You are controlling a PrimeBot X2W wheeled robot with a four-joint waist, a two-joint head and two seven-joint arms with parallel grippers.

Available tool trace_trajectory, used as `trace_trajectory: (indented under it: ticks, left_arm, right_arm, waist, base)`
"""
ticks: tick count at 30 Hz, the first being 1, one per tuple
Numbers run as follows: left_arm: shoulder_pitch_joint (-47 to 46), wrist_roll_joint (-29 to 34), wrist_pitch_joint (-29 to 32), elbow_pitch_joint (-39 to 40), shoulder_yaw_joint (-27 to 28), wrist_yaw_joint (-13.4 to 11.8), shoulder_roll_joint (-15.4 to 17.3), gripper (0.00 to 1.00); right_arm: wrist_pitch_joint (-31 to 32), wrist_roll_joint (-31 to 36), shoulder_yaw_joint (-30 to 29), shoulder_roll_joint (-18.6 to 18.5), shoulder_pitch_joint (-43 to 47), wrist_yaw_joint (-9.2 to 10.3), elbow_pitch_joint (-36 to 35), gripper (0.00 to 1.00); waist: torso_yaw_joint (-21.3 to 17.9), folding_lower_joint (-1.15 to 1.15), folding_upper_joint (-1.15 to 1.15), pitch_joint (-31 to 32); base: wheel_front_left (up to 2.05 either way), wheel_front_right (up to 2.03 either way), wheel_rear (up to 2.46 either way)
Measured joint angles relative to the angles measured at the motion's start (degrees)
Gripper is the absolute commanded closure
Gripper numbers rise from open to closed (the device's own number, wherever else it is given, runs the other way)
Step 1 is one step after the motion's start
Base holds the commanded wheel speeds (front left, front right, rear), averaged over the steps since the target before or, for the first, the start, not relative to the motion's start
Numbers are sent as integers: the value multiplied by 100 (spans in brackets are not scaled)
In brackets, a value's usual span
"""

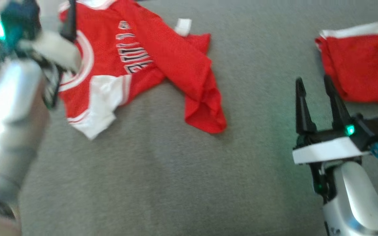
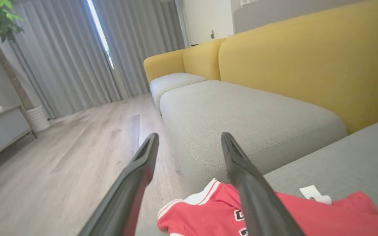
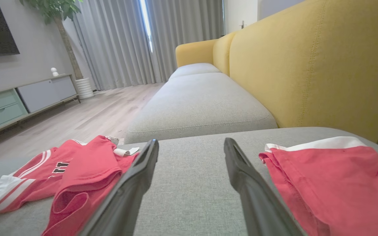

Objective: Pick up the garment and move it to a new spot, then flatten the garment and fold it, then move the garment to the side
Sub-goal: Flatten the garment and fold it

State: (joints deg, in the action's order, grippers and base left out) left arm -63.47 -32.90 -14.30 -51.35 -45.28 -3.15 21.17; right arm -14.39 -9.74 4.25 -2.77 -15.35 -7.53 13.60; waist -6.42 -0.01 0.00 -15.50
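Note:
The garment (image 1: 149, 59), a red jersey with white trim and dark lettering, lies crumpled on the grey sofa seat (image 1: 176, 180) at the upper left. In the left wrist view my left gripper (image 2: 189, 136) is open and empty just above the jersey's (image 2: 323, 216) neck end by the seat's edge. My left arm (image 1: 11, 98) is blurred at the left of the head view. My right gripper (image 1: 313, 80) hovers open and empty over bare cushion to the jersey's right. In the right wrist view the right gripper (image 3: 190, 141) has the jersey (image 3: 77, 170) at its left.
Folded red shorts (image 1: 363, 65) with a white band lie at the upper right, close to the right gripper; they show as well in the right wrist view (image 3: 333, 183). A yellow backrest (image 3: 323, 65) borders the seat. Wooden floor (image 2: 61, 164) drops away beyond the seat's edge.

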Motion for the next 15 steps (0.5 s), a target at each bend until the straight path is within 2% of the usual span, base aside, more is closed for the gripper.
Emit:
trace_trajectory:
  ticks: [7, 13, 15]
  left_arm:
    - [2102, -446, -14, 1817, 966, -356, -79, 0]
    - [4138, -352, -15, 3210, 1612, -554, -371, 0]
    - [4537, -265, -15, 3399, 1746, -593, -469, 0]
  right_arm:
    - [0, 172, -304, 1, 400, 0, 4, 0]
    - [0, 191, -343, 3, 660, 0, 18, 0]
    - [0, 176, -322, 4, 751, 0, 33, 0]
  waist:
    - [537, 0, 0, 487]
    - [917, 0, 0, 951]
    - [971, 0, 0, 1059]
  base:
    - [0, 0, 0]
    - [0, 0, 0]
    - [0, 0, 0]
